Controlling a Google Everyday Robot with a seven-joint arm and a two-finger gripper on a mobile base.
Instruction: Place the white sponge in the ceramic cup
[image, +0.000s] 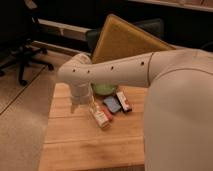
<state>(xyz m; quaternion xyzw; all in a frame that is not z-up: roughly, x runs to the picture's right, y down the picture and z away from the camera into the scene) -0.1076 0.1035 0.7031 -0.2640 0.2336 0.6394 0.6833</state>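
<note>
The white sponge (112, 104) lies flat on the wooden table (80, 145), its bluish-grey face up, between a bottle and a red-and-black box. My arm reaches across the view from the right. My gripper (74, 106) hangs pointing down over the table's left part, well left of the sponge. It is open and nothing is in it. The ceramic cup is hidden from view.
A green bowl (104, 89) sits behind the sponge, partly covered by my arm. The pale bottle with an orange-red label (100, 115) lies in front of the sponge, and the red-and-black box (123, 100) is to its right. A yellow board (125, 37) leans behind the table. An office chair (22, 47) stands at the left.
</note>
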